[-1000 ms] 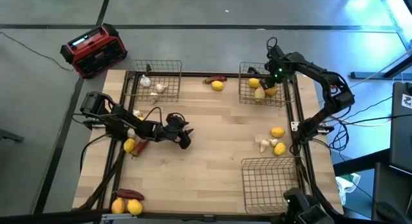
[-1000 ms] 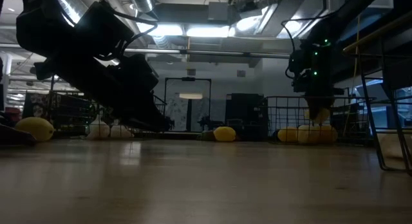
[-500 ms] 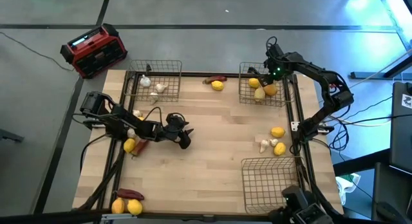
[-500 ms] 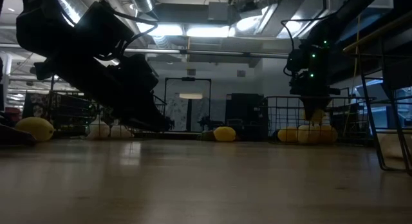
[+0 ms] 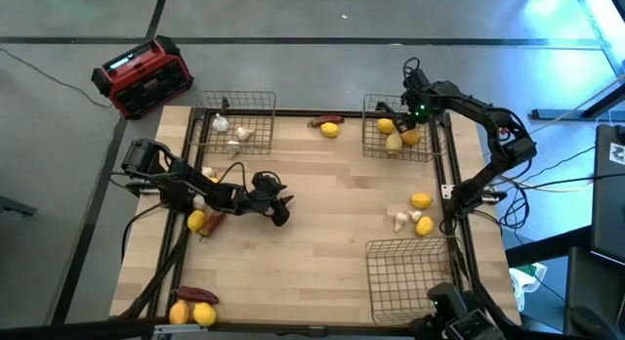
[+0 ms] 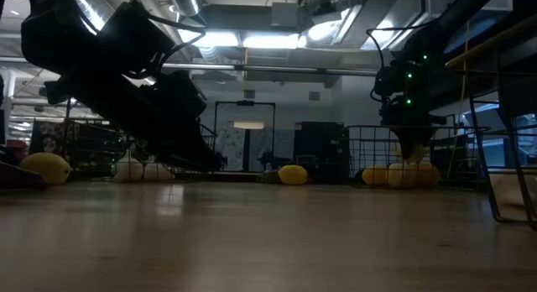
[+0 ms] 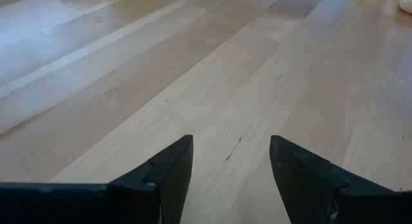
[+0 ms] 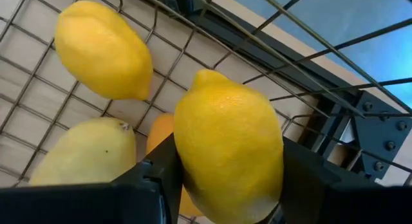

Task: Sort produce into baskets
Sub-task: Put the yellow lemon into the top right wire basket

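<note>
The right claw (image 8: 225, 179) is closed on a lemon (image 8: 228, 143) and hangs over the wire basket (image 5: 376, 145) at the worktop's far right corner, where three more fruits already lie on the mesh below it: two yellow and one orange, half hidden. From here the held lemon looks firm and waxy, light for the arm, with a rind that should bear a fair squeeze; being egg-shaped, it would likely roll or squirt out if pinched near a tip, and the fingers have it towards one end, not across the broad middle, which I would judge the safest hold. A short drop onto the mesh should not hurt it, though it may bounce off its neighbours. The left claw (image 7: 228, 163) hovers empty with its fingers apart, low over bare wood (image 7: 193, 69) towards the left edge. The rest of the produce is scattered: whitish garlic bulbs (image 5: 240, 134) in the far left basket (image 5: 259, 110), papery and knobbly, probably best taken lightly round the body; long dark red peppers (image 5: 327, 120), softer and more easily bruised, probably best held mid-length; and more lemons (image 5: 420, 200) near the right edge.
</note>
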You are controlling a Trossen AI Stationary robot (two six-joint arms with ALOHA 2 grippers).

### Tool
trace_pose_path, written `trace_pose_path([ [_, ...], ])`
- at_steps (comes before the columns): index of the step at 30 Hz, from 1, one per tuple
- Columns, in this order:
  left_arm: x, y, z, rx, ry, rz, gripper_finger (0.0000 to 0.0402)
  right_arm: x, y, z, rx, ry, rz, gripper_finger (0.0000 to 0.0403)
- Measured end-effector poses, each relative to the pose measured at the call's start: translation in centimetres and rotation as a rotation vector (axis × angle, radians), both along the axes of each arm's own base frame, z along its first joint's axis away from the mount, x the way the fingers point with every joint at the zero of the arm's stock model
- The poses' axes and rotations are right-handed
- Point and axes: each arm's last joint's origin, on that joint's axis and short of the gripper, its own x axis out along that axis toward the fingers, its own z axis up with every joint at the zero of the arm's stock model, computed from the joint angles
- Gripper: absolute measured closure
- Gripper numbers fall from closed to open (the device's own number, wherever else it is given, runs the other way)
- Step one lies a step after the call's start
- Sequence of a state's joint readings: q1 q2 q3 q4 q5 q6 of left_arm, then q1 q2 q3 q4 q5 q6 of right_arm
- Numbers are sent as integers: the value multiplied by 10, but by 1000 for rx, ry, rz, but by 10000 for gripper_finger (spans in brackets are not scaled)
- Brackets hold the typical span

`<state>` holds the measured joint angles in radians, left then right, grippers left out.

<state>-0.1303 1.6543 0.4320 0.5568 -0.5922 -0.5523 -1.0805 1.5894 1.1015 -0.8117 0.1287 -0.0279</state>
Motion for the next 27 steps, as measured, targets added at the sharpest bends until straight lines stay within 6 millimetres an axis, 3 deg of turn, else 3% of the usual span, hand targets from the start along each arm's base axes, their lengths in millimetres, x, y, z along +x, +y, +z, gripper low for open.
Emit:
trace_pose_path([
  [15, 0, 0, 0, -2, -1, 1, 200, 0, 0, 0, -4, 9, -6, 215],
  [27, 0, 0, 0, -2, -1, 1, 200, 0, 0, 0, -1, 1, -5, 139],
])
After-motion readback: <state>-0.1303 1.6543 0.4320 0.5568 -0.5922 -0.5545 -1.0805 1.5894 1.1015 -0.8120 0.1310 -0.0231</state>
